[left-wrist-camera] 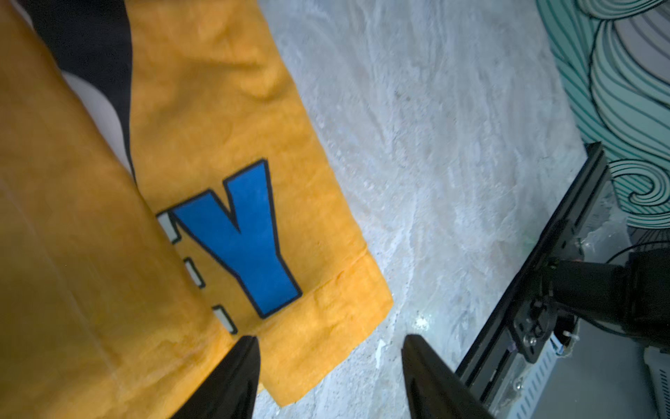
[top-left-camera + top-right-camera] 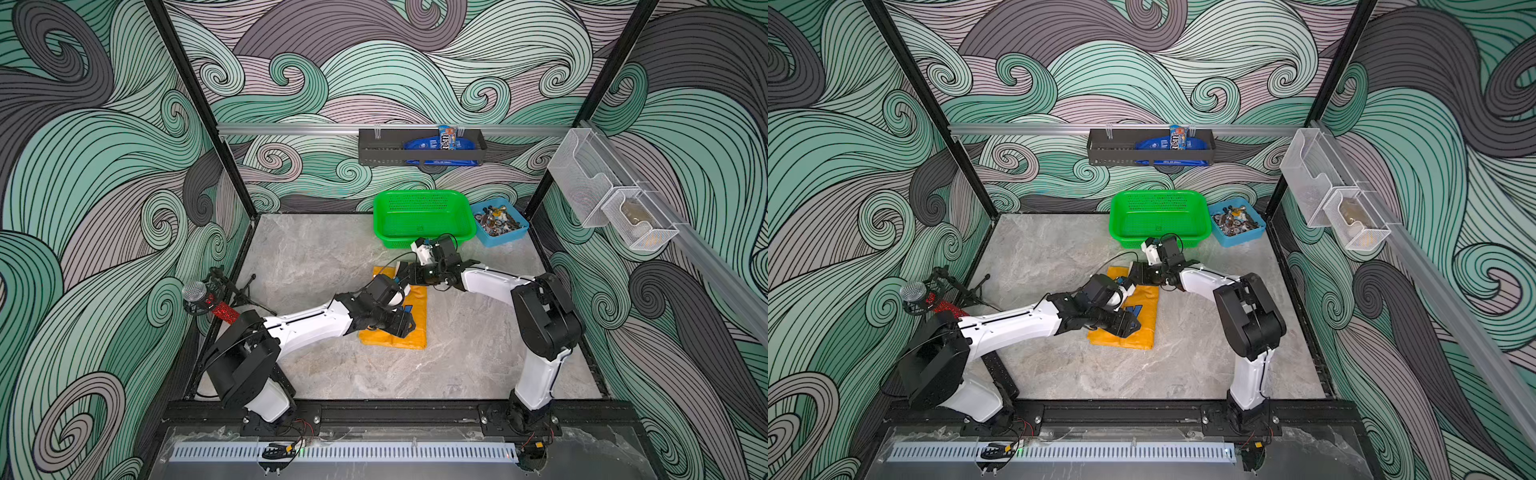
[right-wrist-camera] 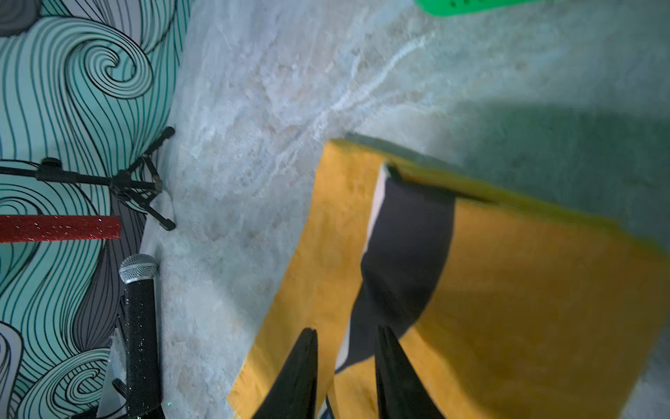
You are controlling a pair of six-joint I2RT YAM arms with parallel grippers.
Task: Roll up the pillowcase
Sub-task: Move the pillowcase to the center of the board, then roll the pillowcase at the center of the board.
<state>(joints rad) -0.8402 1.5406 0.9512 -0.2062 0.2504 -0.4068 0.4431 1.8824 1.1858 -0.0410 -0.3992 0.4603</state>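
The pillowcase [image 2: 417,328] [image 2: 1144,332] lies folded into a narrow mustard-yellow strip in the middle of the table, running from far to near. A blue letter Y and a black patch show on it in the left wrist view [image 1: 217,109]. My left gripper [image 2: 409,324] [image 1: 330,337] is open over its near right corner, one finger above the cloth and the other above bare table. My right gripper [image 2: 402,272] [image 3: 347,328] hovers over the far end, jaws narrowly apart. Through that gap I see the black print and a fold edge of the pillowcase [image 3: 525,308].
A green basket [image 2: 424,218] and a blue bin of small parts [image 2: 498,224] stand at the back right. A microphone on a stand [image 2: 195,293] [image 3: 139,290] is at the left wall. A black shelf [image 2: 419,145] and mesh bins [image 2: 615,199] hang on the walls.
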